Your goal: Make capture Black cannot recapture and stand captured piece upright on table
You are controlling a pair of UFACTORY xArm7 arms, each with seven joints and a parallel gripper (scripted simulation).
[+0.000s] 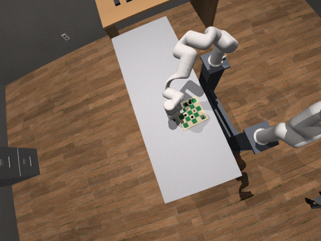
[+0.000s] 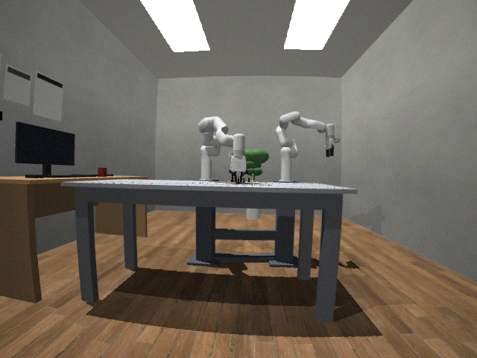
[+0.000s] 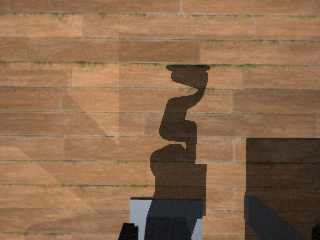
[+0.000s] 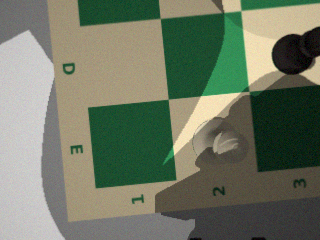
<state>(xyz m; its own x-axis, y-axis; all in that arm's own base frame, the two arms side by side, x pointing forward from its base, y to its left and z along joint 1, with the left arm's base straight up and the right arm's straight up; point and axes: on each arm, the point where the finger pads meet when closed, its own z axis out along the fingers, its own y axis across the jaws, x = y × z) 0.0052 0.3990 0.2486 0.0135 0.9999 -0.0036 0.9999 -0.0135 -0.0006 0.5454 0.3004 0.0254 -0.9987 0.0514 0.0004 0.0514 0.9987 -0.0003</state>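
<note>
The green and cream board (image 1: 189,126) (image 4: 80,200) lies on the table. A pale piece (image 4: 220,141) stands on E2, and a black piece (image 1: 185,114) (image 4: 292,54) on D3. Another black piece (image 1: 192,117) stands near the middle, and two more (image 1: 185,104) (image 1: 189,102) at the rank 1 end. Pale pieces show at B3 (image 1: 193,110) and at a corner (image 1: 203,116). My right gripper (image 1: 174,120) (image 2: 238,180) (image 4: 226,239) is low over the table just outside the E edge, its fingers slightly open. Anything between them is hidden. My left gripper (image 1: 313,197) (image 2: 329,153) is open and empty.
My right arm reaches over the table (image 1: 155,145) and hides part of the board's E side. My left gripper hangs well away from the table, above the wooden floor (image 1: 90,124) (image 3: 90,120). A wooden desk (image 1: 134,12) (image 2: 19,208) stands beyond one table end.
</note>
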